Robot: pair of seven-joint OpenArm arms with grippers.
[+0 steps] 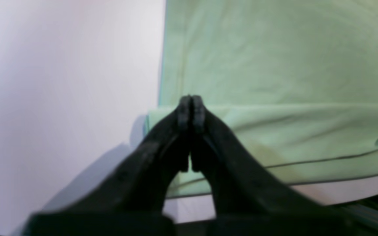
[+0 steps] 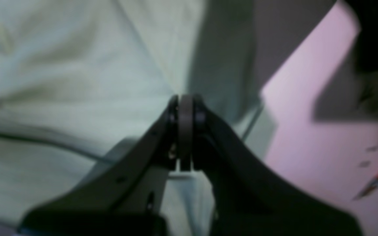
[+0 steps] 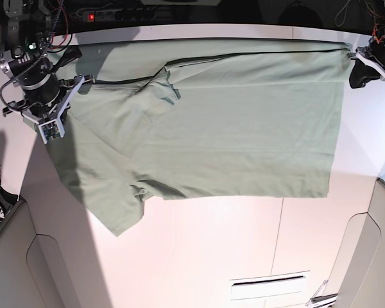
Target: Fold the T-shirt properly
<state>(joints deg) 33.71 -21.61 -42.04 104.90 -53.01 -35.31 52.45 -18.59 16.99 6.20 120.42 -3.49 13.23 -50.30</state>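
When looking down from the left wrist: left fingers [image 1: 182,114] pressed flat together, tips parked right at a folded-over edge of the T-shirt [image 1: 274,65]. Can't make out any cloth caught between them. Pale green fabric filling the right half, lying on the white worktop [image 1: 61,82], with a bare strip of white along the bottom too.

Over to the right wrist, pretty blurry: right fingers [image 2: 199,116] closed, with a thin pale strip of background showing in between, so looks like closed on nothing, above the T-shirt [image 2: 61,82]. Shirt on the left side, pinkish-white worktop [image 2: 300,114] off to the right.

Then the base view: T-shirt [image 3: 231,128] spread wide across the far part of the worktop [image 3: 212,256], top edge lying nearly straight between both arms. Right fingers [image 3: 51,125] at the sleeve end on the picture's left, left fingers [image 3: 362,70] just beside the far corner on the picture's right. One sleeve flopping toward the near side, bottom left.
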